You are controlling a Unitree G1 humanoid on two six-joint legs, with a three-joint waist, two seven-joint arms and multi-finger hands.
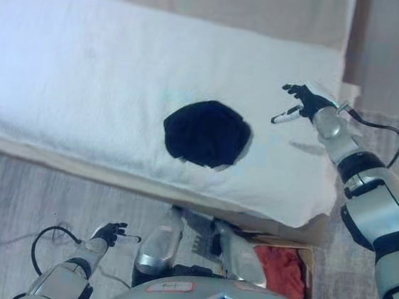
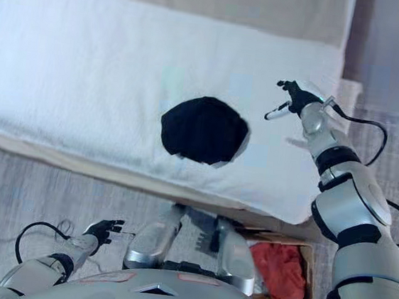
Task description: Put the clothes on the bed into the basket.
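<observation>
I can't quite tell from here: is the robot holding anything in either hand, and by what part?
Nothing is held. The right hand hangs open above the bed, apart from the dark garment; the left hand is open, low over the floor.

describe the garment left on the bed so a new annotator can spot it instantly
Start at the white bed filling the upper view. Near its front edge, right of centre, lies the dark garment, a crumpled, roundish heap, with the right hand raised just to its right. It is the only dark thing on the sheet; the red cloth already sits in the basket on the floor.
</observation>
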